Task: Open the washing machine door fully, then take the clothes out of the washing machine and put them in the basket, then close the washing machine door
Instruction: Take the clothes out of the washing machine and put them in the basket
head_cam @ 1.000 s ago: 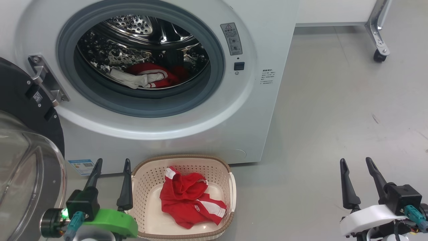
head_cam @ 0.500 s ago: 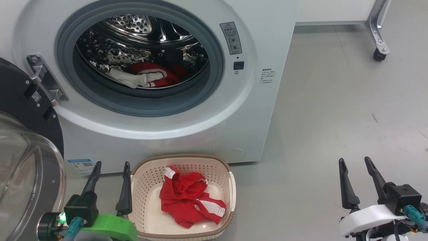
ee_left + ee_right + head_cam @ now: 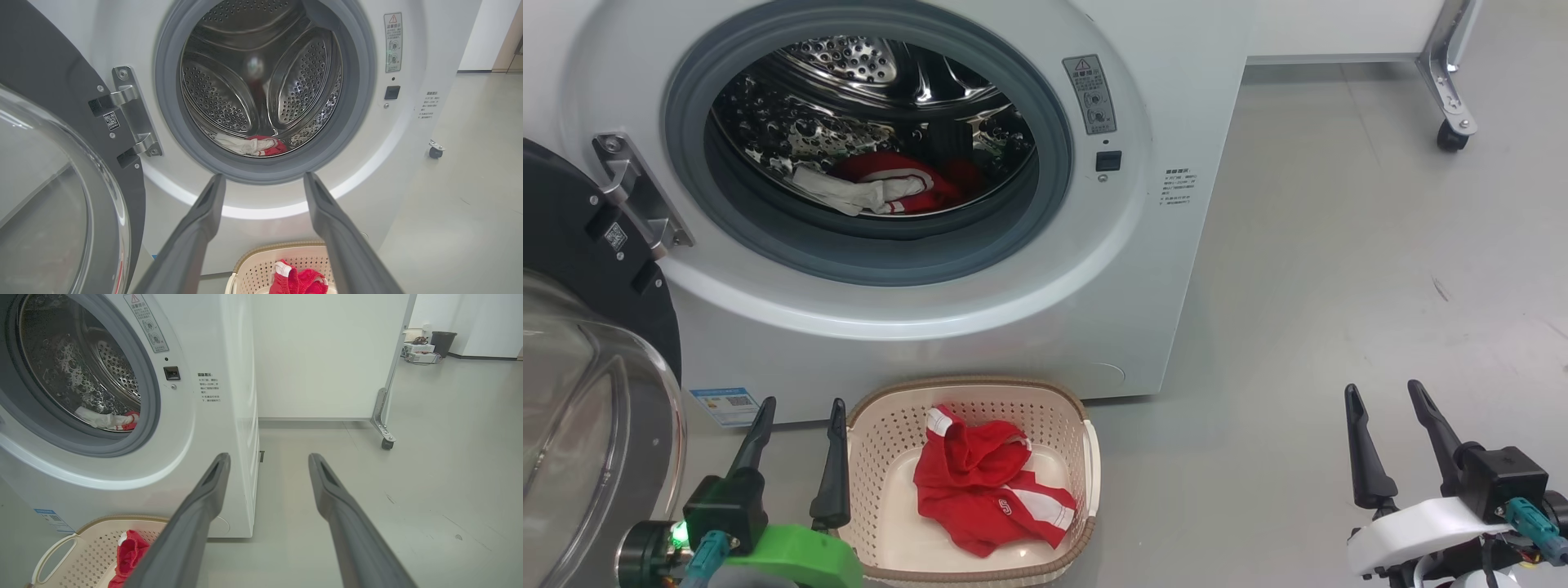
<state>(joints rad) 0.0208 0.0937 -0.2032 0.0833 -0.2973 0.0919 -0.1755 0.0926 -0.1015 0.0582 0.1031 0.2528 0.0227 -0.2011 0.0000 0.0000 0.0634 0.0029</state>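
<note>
The white washing machine (image 3: 1160,269) stands with its black glass-bowled door (image 3: 572,392) swung wide to the left. Red and white clothes (image 3: 882,184) lie at the bottom of the steel drum (image 3: 261,81); the same clothes (image 3: 255,145) appear in the left wrist view and the clothes (image 3: 108,419) in the right wrist view. A red garment (image 3: 984,486) lies in the cream basket (image 3: 1086,457) on the floor before the machine. My left gripper (image 3: 802,408) is open and empty just left of the basket. My right gripper (image 3: 1384,392) is open and empty over bare floor at the right.
A white partition on a castor (image 3: 1450,135) stands at the back right. A dark bin and boxes (image 3: 443,341) sit far off by the wall. Grey floor (image 3: 1339,286) spreads to the machine's right. The door hinge (image 3: 633,196) juts out at the opening's left.
Both grippers stay open and nearly still; the left one has shifted only slightly, and the head view wobbles a little. Clothes, basket and door are unchanged.
</note>
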